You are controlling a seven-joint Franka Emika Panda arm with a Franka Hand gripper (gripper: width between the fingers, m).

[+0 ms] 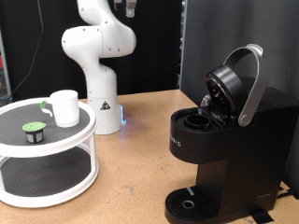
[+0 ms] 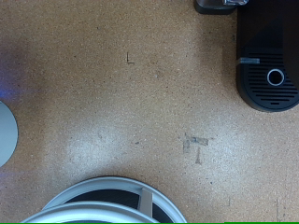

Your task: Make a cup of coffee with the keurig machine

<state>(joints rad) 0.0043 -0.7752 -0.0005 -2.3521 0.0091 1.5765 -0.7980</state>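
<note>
One cup [image 1: 65, 107], one pod [image 1: 35, 131], one open-lidded keurig machine [image 1: 224, 154]; claw state unclear.

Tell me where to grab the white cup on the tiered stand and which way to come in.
Grip the cup across its rim and wall, coming straight down from above. It stands upright with its mouth open on the stand's top shelf, and the dark pod beside it crowds a sideways approach. The claw is partly in view.

Even, soft overhead light fell across both views; shadows were faint, the background dark, and the frames slightly grainy.
</note>
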